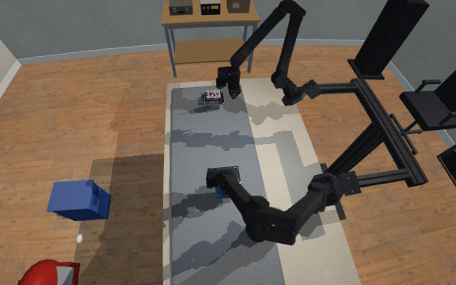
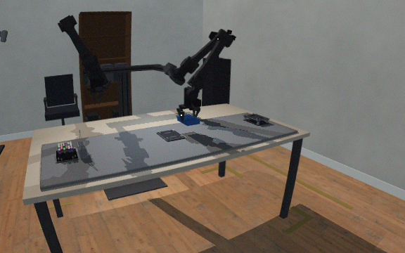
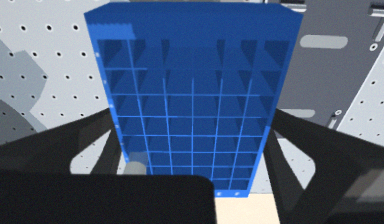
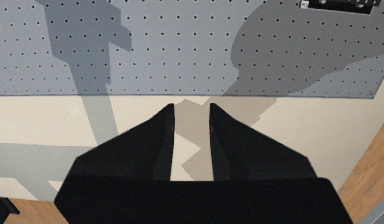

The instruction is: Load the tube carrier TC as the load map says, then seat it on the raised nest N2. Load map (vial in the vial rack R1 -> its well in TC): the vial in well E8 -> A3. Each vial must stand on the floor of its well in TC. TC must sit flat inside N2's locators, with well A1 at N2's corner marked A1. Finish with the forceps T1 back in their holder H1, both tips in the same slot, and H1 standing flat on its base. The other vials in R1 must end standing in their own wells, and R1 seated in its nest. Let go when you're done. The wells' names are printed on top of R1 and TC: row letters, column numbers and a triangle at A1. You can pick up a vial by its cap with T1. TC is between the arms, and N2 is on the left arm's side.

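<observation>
Across the pale desk [image 1: 307, 261] [image 2: 34, 172] [image 3: 230, 212] [image 4: 33, 120] lies a grey perforated mat [image 1: 196, 154] [image 2: 107, 151] [image 3: 63, 50] [image 4: 183, 60]. The left arm [image 1: 273, 223] [image 2: 192, 96] [image 3: 103, 200] has its widely spread jaws closed on the sides of blue carrier TC [image 1: 218, 191] [image 2: 189, 119] [image 3: 193, 22], between the flat plate [image 2: 171, 135] [image 3: 313, 75] and raised nest N2 [image 2: 256, 119]. The right arm's [image 1: 291, 43] [image 2: 86, 57] [image 4: 193, 205] jaws stand slightly apart, holding nothing.

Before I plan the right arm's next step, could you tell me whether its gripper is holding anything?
No, the right gripper's fingers stand apart with only bare tabletop showing between them.
</observation>
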